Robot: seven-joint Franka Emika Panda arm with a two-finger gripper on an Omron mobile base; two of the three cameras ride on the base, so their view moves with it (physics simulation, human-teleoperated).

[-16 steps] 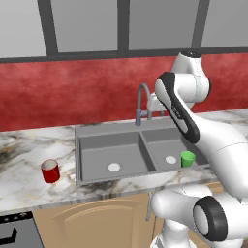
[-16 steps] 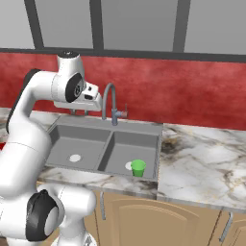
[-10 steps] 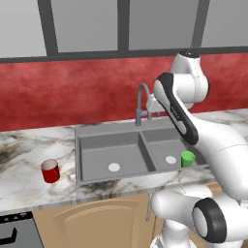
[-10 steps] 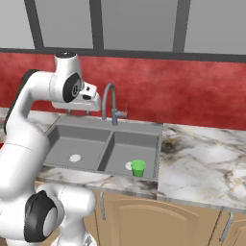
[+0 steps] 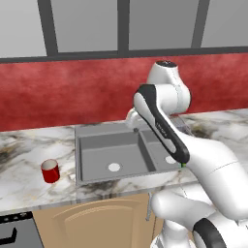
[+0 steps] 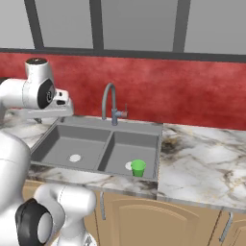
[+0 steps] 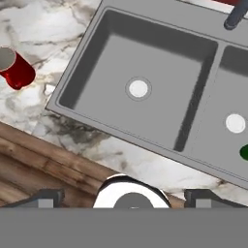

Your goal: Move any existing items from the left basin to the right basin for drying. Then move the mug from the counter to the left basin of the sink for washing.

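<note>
Nearest the base, the tan wooden cabinets (image 6: 144, 216) run under the marble counter (image 6: 202, 163), whose front edge is smudged with dark veins. In the hand view the two dark finger tips sit wide apart at the bottom of the frame with nothing between them, so the gripper (image 7: 123, 196) is released and empty, hanging high over the front edge of the counter and looking down on the sink (image 7: 109, 22).

On the counter, to the left of the sink and well apart from its rim, the red mug (image 5: 50, 170) stands upright with its pale inside showing; from the hand camera the mug (image 7: 14, 68) sits at the far left of the picture, beside the sink's outer corner.

The left basin (image 6: 65, 141), the wider one, holds nothing but its white round drain (image 6: 75, 157). The right basin (image 6: 132, 146), the narrower one, has a small green cup (image 6: 138, 167) standing upright near its front wall, just beside that basin's white drain. In the left base view the arm crosses in front of the right basin, hiding most of it.

Behind the sink, the curved grey faucet (image 6: 111, 103) rises at the divider between the basins. Past it is the red wall (image 6: 158, 91), and above that grey window panes with dark frames (image 6: 96, 24)
</note>
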